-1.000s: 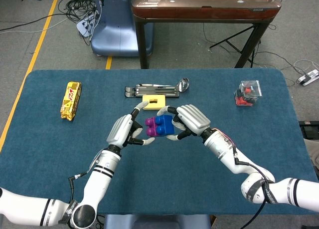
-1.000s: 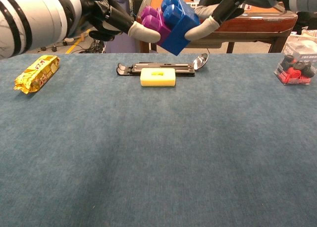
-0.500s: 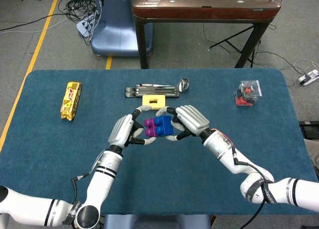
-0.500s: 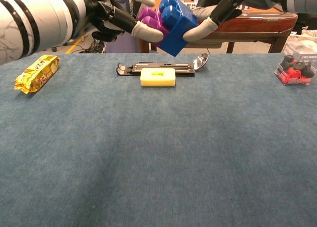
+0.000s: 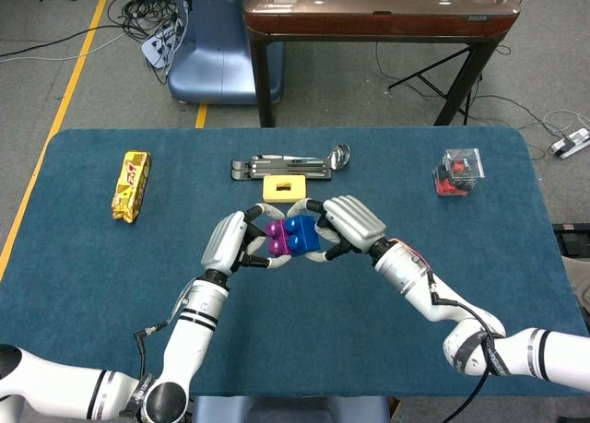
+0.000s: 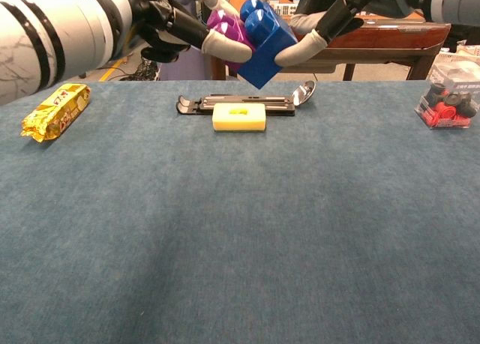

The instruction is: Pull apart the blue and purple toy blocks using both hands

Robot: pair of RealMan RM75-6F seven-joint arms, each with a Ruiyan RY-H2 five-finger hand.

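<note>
Gripping from opposite sides, the left hand (image 5: 232, 241) and the right hand (image 5: 348, 222) are closed on the joined pair of toy blocks, which is held in the air above the middle of the blue table (image 5: 304, 340). The purple block (image 5: 276, 238) is clasped by the left hand, with one pale fingertip (image 6: 217, 41) pressed under its lower edge in the chest view. The blue block (image 5: 300, 234) is clasped by the right hand, a fingertip (image 6: 291, 55) being set against its lower right face. The two blocks are seen touching, purple on the left and blue on the right, and the blue one is tilted so that a corner points down toward the cloth. No gap between them can be made out in either view.

Just behind the hands, a small yellow block (image 5: 285, 186) is lain flat on the cloth, and directly behind that a black and metal tool (image 5: 282, 168) is stretched across, with a spoon-like bowl (image 5: 341, 154) at its right end. Both are kept well inside the far edge. A gold snack packet (image 5: 131, 185) is placed toward the left edge, well apart from the hands, and a clear box (image 5: 459, 171) with red and black contents is set near the far right corner. Wide bare cloth is left in front of the hands, down to the near edge, and to either side of the forearms.
</note>
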